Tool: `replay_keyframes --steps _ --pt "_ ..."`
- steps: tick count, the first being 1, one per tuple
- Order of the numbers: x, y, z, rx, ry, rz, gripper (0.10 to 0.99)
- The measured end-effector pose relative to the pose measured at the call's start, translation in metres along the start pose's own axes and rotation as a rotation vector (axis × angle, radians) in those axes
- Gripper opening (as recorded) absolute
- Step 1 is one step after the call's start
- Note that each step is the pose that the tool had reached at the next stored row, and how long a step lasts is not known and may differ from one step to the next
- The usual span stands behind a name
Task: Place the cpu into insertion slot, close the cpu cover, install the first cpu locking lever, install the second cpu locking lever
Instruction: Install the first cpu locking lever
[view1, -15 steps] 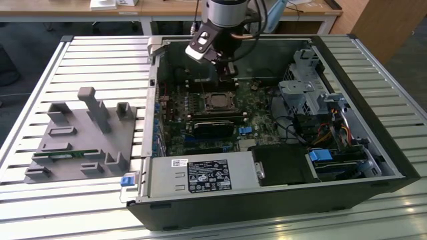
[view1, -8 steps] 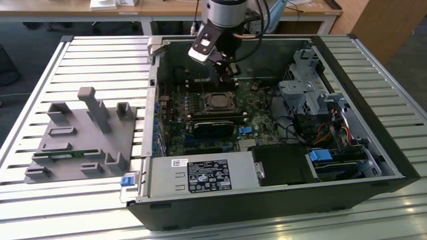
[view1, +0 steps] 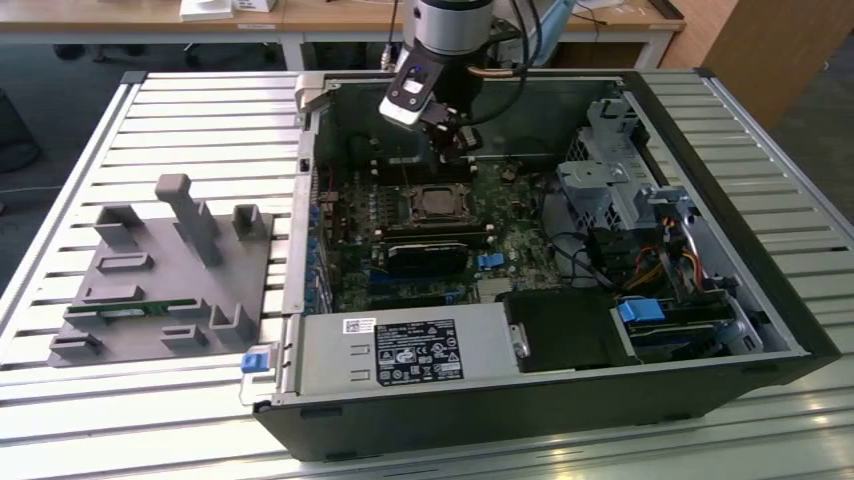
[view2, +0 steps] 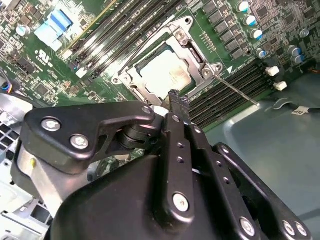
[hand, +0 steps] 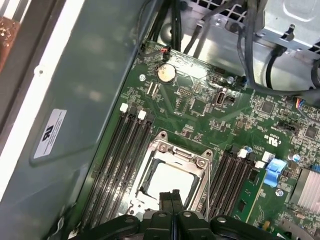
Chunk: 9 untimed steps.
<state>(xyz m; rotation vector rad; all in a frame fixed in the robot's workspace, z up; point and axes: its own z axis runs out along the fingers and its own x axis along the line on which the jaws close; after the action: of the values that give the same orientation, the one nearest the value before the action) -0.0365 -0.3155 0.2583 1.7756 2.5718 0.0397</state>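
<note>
One gripper hovers at the far edge of the insertion slot in the exterior view. Second wrist view: cpu seated under the cpu cover, locking lever sticking out. First wrist view: fingertips pinched together, nothing held. Lever looks like springy wire, so I'd push at its tip.

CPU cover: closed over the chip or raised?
Closed. In both wrist views the cpu cover lies flat around the cpu, whose pale top shows through its cut-out.

A workshop-like lab: slatted aluminium bench, opened computer case, wooden desks behind
</note>
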Motion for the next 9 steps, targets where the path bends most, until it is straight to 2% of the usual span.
replay_keyframes --steps 4,9 --pt "0.0 -0.0001 0.0 0.0 0.0011 -0.042 0.106" --pt "0.0 -0.0001 0.0 0.0 0.0037 -0.13 0.106"
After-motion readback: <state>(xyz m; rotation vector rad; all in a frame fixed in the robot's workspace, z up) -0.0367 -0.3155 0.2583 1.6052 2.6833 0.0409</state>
